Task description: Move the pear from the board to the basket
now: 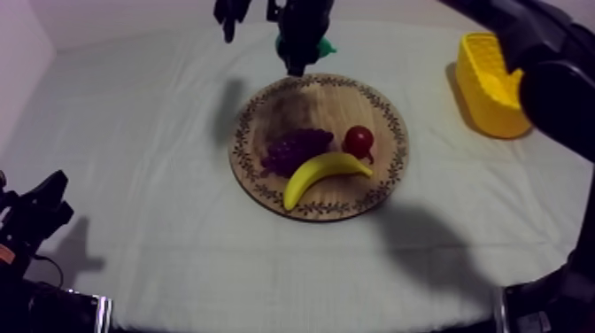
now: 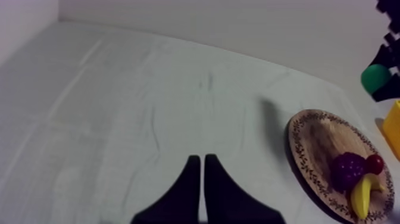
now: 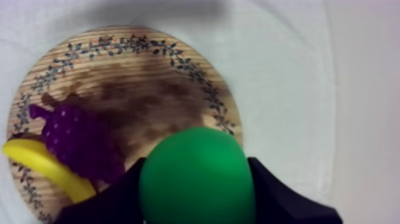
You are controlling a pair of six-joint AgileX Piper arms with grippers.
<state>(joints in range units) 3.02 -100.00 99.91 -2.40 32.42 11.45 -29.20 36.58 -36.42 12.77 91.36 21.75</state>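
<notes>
The green pear (image 3: 193,176) hangs above the far rim of the round wooden board (image 3: 149,95), and my right gripper (image 3: 193,193) is shut on it. From above, this gripper (image 1: 297,62) sits over the board's far edge (image 1: 319,84), with a bit of the pear (image 1: 325,45) peeking out beside it. The yellow basket (image 1: 491,84) stands at the far right, apart from the board. My left gripper (image 1: 40,208) rests low at the left, its fingers (image 2: 199,190) together as a narrow wedge over bare cloth.
On the board lie purple grapes (image 1: 297,149), a banana (image 1: 323,173) and a small red fruit (image 1: 359,140). My right arm (image 1: 549,62) reaches across above the basket. Bare cloth lies left of and in front of the board.
</notes>
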